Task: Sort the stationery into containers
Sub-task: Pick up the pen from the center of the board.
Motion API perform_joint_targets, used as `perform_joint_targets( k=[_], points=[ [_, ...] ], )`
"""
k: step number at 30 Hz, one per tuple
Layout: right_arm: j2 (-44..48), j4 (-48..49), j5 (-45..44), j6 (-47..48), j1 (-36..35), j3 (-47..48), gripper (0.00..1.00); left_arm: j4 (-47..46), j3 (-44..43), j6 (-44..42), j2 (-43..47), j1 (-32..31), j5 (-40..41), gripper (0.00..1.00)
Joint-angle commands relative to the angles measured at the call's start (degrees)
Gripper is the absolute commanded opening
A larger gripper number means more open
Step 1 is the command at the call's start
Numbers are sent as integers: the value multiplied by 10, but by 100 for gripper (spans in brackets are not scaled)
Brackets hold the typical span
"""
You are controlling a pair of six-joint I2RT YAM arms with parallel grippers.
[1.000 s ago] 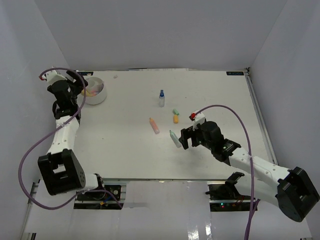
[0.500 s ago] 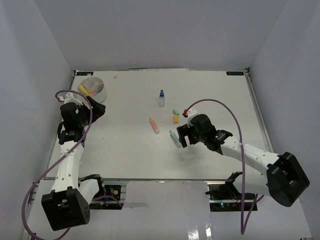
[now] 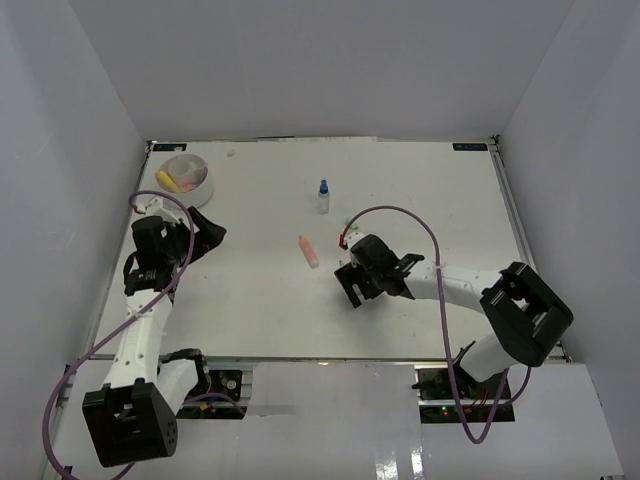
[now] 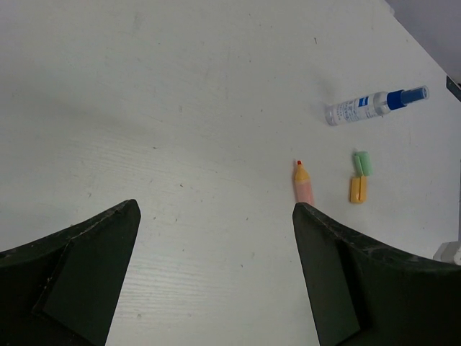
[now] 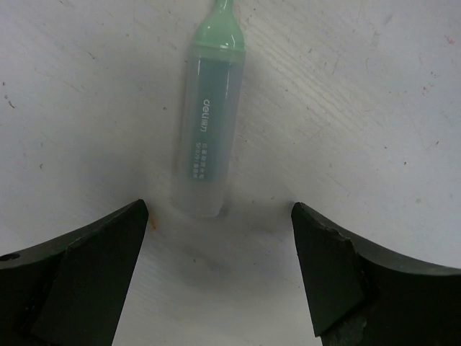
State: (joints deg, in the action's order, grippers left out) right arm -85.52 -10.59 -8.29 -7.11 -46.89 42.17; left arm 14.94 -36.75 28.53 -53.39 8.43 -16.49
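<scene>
A teal marker (image 5: 207, 137) lies flat on the table, its blunt end level with the tips of my right gripper (image 5: 220, 213), which is open, straddles that end and touches nothing. From above, the right gripper (image 3: 350, 285) covers this marker. My left gripper (image 4: 216, 207) is open and empty above bare table, left of centre (image 3: 212, 232). Ahead of it lie a pink marker (image 4: 303, 182) (image 3: 309, 251), a green eraser (image 4: 361, 163), an orange eraser (image 4: 358, 189) and a blue-capped clear bottle (image 4: 371, 106) (image 3: 323, 197). The white tub (image 3: 204, 190) at the far left holds yellow and pink items.
The right arm's purple cable (image 3: 400, 213) loops over the table right of centre. White walls enclose the table on three sides, and a raised rail (image 3: 515, 215) runs along the right edge.
My left arm has swung away from the tub toward the middle of the table. My right gripper has moved left and down onto the teal marker, its jaws narrowing slightly.
</scene>
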Motion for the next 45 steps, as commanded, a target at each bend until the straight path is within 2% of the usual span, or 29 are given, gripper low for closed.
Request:
perform_joint_targets(
  k=[1, 6, 14, 18, 21, 24, 27, 29, 31, 36, 38, 40, 45],
  points=[
    [-18, -3, -17, -3, -7, 30, 87, -3, -2, -1, 8, -3, -19, 98],
    [-35, -14, -19, 1, -11, 35, 80, -3, -2, 1, 12, -2, -21, 98],
    [-31, -39, -23, -6, -19, 38, 63, -4, -2, 7, 4, -3, -34, 98],
    [-29, -46, -26, -7, -26, 36, 58, -4, -2, 12, 2, -2, -36, 98],
    [-27, -46, -26, -9, -29, 32, 49, -4, -2, 17, 0, -2, -44, 98],
    [-22, -46, -27, -10, -34, 28, 46, -6, -5, 17, 1, -3, -49, 98],
    [-20, -43, -27, -9, -36, 26, 37, -11, 0, 21, 4, -3, -57, 98],
    [-18, -40, -29, -9, -35, 27, 27, -12, 5, 28, 4, -3, -71, 98],
    [-13, -35, -31, -9, -36, 24, 21, -14, 6, 35, 4, -3, -95, 98],
    [4, -20, -32, -13, -43, 21, 15, -19, 9, 55, 15, -17, -129, 98],
    [26, -2, -32, -23, -49, 19, 10, -25, 9, 71, 23, -45, -130, 98],
    [42, 20, -37, -35, -56, 21, 9, -47, 12, 103, 35, -102, -123, 97],
    [105, 93, -60, -76, -75, 17, 8, -125, 21, 160, 47, -227, -40, 95]
  ],
)
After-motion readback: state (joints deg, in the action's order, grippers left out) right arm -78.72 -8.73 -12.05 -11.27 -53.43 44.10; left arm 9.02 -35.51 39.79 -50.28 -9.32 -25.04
